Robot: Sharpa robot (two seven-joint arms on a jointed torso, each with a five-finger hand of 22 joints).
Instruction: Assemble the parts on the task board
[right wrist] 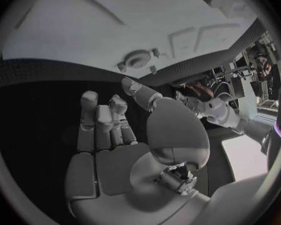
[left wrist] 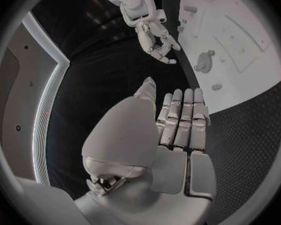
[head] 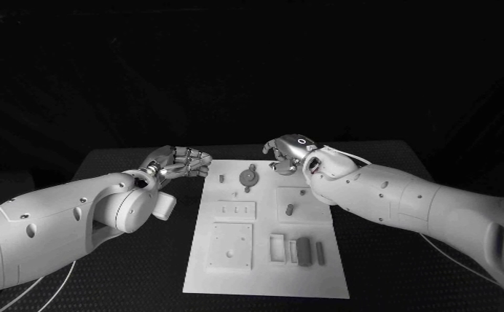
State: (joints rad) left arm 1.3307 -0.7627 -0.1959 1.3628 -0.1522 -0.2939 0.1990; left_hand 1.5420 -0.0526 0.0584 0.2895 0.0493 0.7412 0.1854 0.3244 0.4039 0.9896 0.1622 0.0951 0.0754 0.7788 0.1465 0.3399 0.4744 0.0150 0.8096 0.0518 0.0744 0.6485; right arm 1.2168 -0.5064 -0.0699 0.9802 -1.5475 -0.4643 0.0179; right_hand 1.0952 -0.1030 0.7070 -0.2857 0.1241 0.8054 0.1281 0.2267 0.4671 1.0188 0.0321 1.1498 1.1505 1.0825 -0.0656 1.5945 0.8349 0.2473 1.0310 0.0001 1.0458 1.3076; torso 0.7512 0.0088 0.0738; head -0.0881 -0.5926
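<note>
Both hands empty, fingers apart: left hand (head: 180, 161) beside the board (head: 268, 283), right hand (head: 289, 153) above its far edge.

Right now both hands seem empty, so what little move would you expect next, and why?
Probably the right hand dips toward the round gear-like part at the far end of the task board. It hovers closest to that part, fingers apart and holding nothing; the left hand sits off the board's edge.
</note>
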